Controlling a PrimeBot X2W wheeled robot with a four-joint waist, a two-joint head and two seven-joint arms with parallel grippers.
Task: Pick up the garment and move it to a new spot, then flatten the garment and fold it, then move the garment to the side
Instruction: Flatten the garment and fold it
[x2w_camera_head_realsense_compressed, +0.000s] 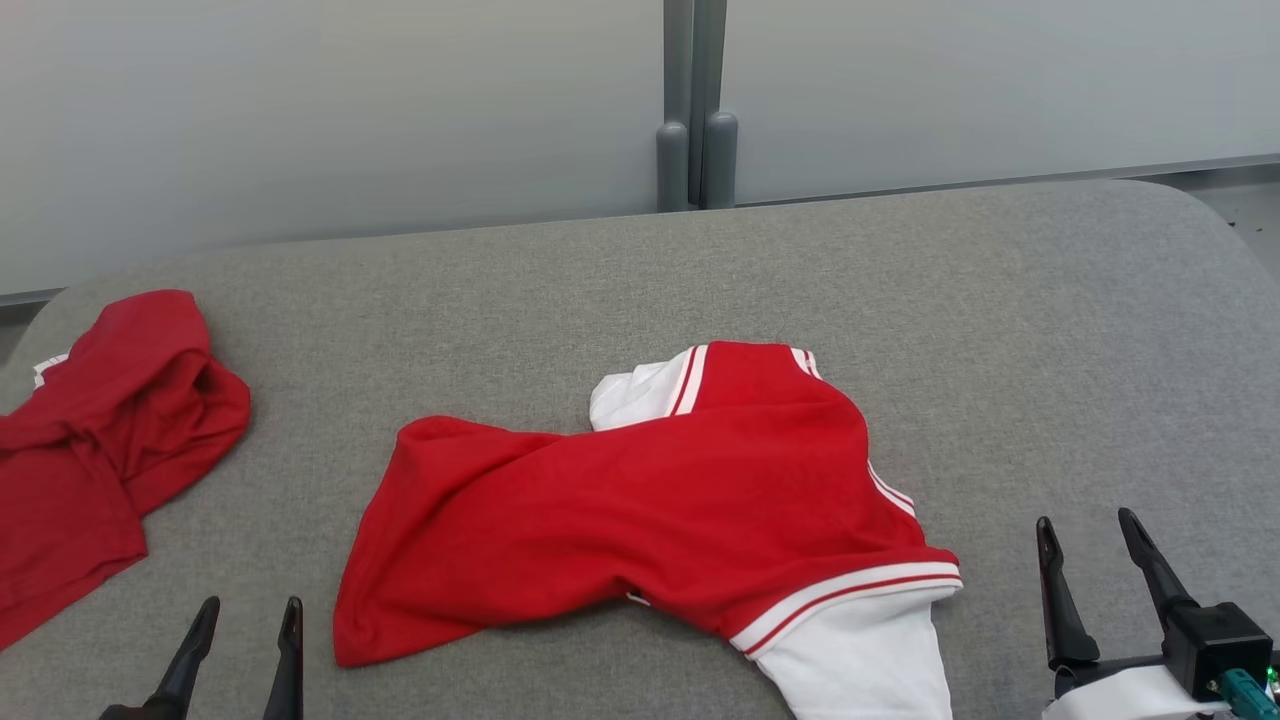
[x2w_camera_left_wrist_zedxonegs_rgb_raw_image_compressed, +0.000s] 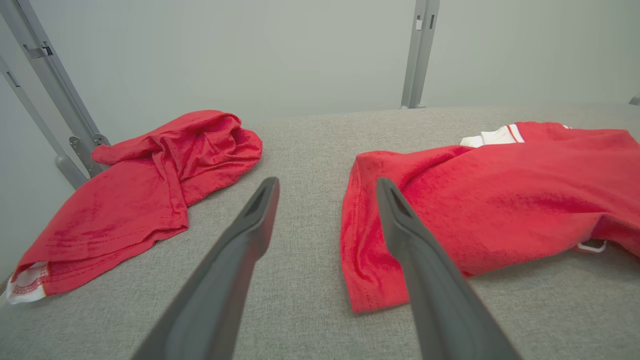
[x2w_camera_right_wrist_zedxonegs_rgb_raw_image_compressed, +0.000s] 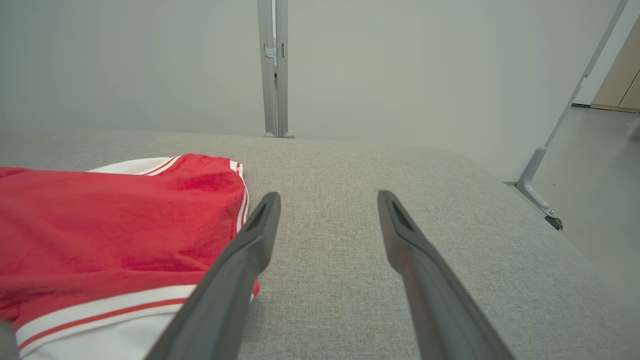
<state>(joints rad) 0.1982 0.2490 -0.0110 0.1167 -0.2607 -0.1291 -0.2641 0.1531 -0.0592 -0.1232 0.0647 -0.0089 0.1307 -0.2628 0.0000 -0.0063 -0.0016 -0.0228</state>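
table (x2w_camera_head_realsense_compressed: 1000, 300): grey padded top, everything lies on it.
garment (x2w_camera_head_realsense_compressed: 650, 500): rumpled red heap at the middle front of the table, with a white panel and striped trim trailing toward the near edge on the right; not yet lifted.
second red cloth (x2w_camera_head_realsense_compressed: 100, 430): bunched at the left end, apart from the garment; likely risk: same colour, so the left arm could go for the wrong piece.
right gripper (x2w_camera_head_realsense_compressed: 1084, 517): fingers spread apart, empty, just beside the striped trim; likely risk: pinching only the top layer, so the folds drag.
left gripper (x2w_camera_head_realsense_compressed: 252, 603): fingers spread apart, empty, near the garment's red corner; likely risk: an uneven lift twists the cloth.
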